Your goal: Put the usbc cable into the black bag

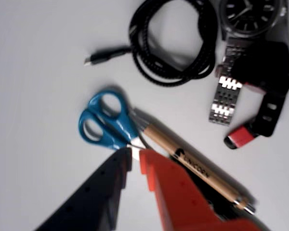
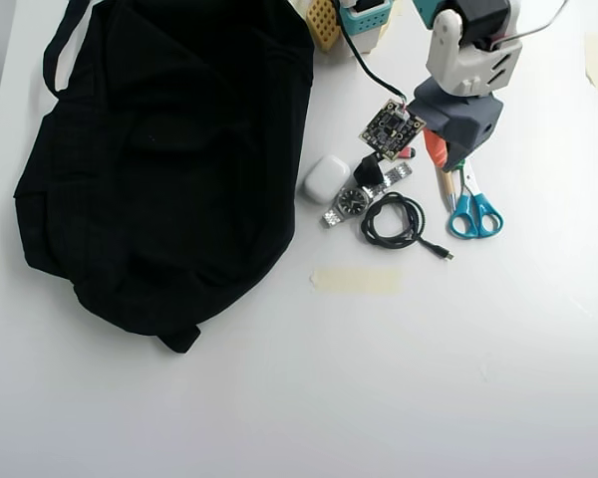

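The usbc cable [image 1: 176, 72] is a black coil at the top of the wrist view, its plug [image 1: 91, 60] pointing left. In the overhead view the cable [image 2: 394, 221] lies right of the black bag [image 2: 159, 149], which fills the left half. My gripper [image 1: 134, 155] has one black and one orange finger. The jaws are almost together with a thin slit between them, and they hold nothing. It hovers over blue scissors and a pen, a short way from the coil. In the overhead view the gripper [image 2: 447, 164] is above and to the right of the coil.
Blue scissors [image 1: 106, 122] and a wooden pen [image 1: 197, 168] lie under the gripper. A steel-band watch [image 1: 245, 19] touches the coil's right side, next to a red-and-black stick [image 1: 243, 135]. A white case [image 2: 324, 179] sits by the bag's edge. A tape strip [image 2: 357, 281] lies below the cable.
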